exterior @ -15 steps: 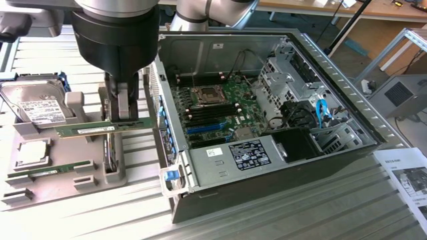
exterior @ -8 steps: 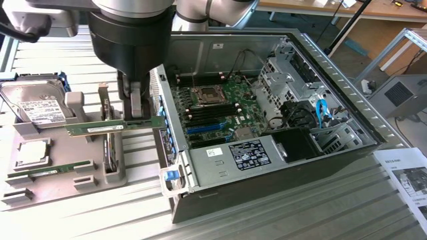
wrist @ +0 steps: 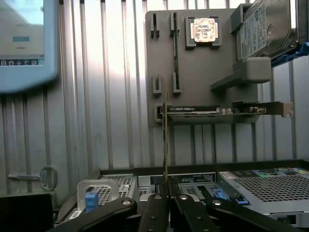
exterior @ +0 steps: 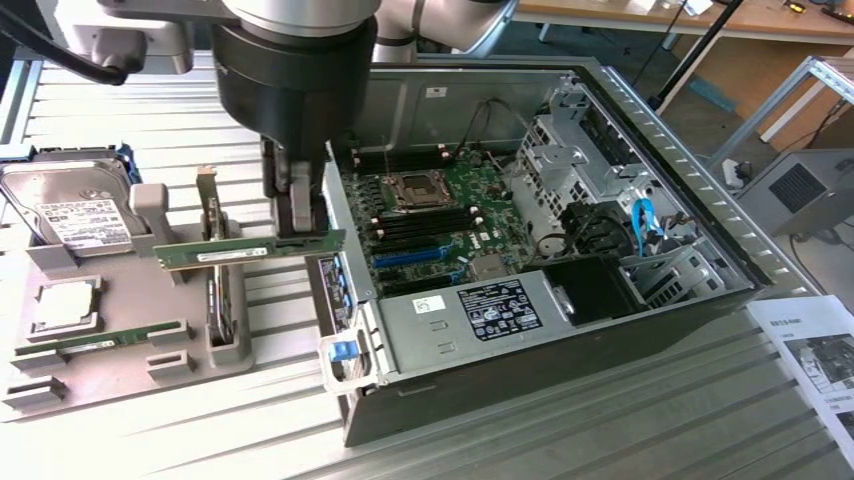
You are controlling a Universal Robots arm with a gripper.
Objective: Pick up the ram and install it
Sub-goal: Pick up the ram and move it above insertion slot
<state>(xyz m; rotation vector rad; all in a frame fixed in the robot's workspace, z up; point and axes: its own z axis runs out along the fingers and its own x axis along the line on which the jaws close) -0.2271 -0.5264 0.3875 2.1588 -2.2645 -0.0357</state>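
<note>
One arm (exterior: 294, 70): its dark round wrist hung over the side wall of the computer case (exterior: 667, 180), at the exterior view's upper left
gripper (exterior: 299, 215): the jaws were closed tightly on the ram (exterior: 234, 253), holding it by the end nearer to the case; in the wrist view the gripper (wrist: 166, 195) showed dark fingers (wrist: 154, 212) pressed together around the stick
ram: held in the air with its long side about level and its pale label turned to the exterior camera, between the tray (exterior: 134, 300) and the case; the gripped end seemed to reach over the case wall, but the angle made this hard to judge; not yet seated in the board; in the wrist view the ram (wrist: 165, 140) was seen edge-on, a thin line rising from between the fingers
tray: grey, resting on the ribbed metal table (exterior: 534, 440) at the exterior view's left; it carried a hard drive (exterior: 67, 210), a processor chip (exterior: 64, 305), a second memory stick (exterior: 100, 342) lying in its holders, and an expansion card (exterior: 214, 290) standing on its edge just beside the held ram
computer case: lying on its side and open, the motherboard (exterior: 441, 215) facing up
motherboard: the processor socket (exterior: 415, 185) was near the middle, with long black slots (exterior: 416, 228) just beside it
power supply (exterior: 494, 305): a grey box with a dark label, at the end of the case nearest to the exterior camera
paper sheet (exterior: 814, 350): printed, lying on the table at the exterior view's right of the case
screen (wrist: 24, 43): pale frame, over the ribbed table at the wrist view's upper left
</note>
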